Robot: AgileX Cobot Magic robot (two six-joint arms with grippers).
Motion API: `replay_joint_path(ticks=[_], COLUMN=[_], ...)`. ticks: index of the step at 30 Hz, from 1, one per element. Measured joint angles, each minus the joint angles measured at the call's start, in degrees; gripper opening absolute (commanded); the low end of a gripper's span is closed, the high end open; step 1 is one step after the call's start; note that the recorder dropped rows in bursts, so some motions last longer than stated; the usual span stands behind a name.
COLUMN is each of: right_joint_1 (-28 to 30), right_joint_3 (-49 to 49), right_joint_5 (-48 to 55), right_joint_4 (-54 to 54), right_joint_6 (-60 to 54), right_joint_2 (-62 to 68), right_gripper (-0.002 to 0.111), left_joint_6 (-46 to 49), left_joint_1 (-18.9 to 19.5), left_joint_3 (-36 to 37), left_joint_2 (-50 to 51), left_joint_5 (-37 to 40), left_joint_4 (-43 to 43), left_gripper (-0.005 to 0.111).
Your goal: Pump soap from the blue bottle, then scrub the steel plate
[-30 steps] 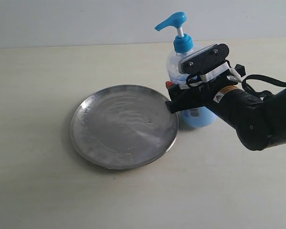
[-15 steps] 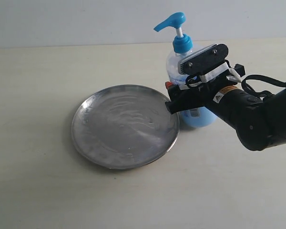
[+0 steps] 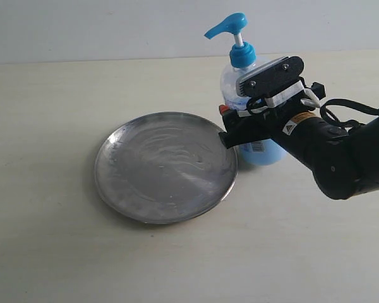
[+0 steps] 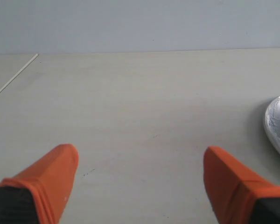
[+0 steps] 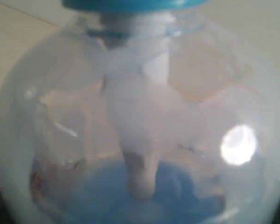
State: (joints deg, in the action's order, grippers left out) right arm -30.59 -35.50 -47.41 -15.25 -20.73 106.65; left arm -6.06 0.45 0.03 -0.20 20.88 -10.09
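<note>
The steel plate (image 3: 164,170) lay flat on the table (image 3: 50,252), a little left of the middle, its surface shiny and streaked. At its far right rim the right gripper (image 3: 226,125) reached in from the right. Its jaws stood on both sides of the blue bottle (image 3: 232,85) and were closed on its clear body. The bottle stood upright just beside the plate, with pale blue soap (image 3: 265,154) in its lower part and the pump head pointing left. The left gripper (image 4: 140,154) hung over bare table, its orange fingers (image 4: 51,177) wide apart and holding nothing.
</note>
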Motion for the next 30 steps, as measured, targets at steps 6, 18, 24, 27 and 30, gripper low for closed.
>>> replay_joint_path(ticks=[6,18,24,27,30], right_joint_1=[0.00,0.00,0.00,0.00,0.00], right_joint_3=[0.00,0.00,0.00,0.00,0.00], right_joint_5=[-1.24,-4.89,-5.96,-5.96,-6.37], right_joint_4=[0.00,0.00,0.00,0.00,0.00], right_joint_6=[0.00,0.37,1.28,1.66,1.98], right_joint_2=[0.00,0.34,2.38,3.27,3.41], right_gripper=[0.000,0.000,0.000,0.000,0.000], left_joint_6=[0.00,0.00,0.00,0.00,0.00], left_joint_1=[0.00,0.00,0.00,0.00,0.00], left_joint_3=[0.00,0.00,-1.29,-3.07,-5.29], left_joint_2=[0.00,0.00,0.95,2.59,4.53], left_joint_5=[0.00,0.05,0.15,0.15,0.15], left_joint_4=[0.00,0.00,0.00,0.00,0.00], left_gripper=[0.075,0.075,0.075,0.075,0.075])
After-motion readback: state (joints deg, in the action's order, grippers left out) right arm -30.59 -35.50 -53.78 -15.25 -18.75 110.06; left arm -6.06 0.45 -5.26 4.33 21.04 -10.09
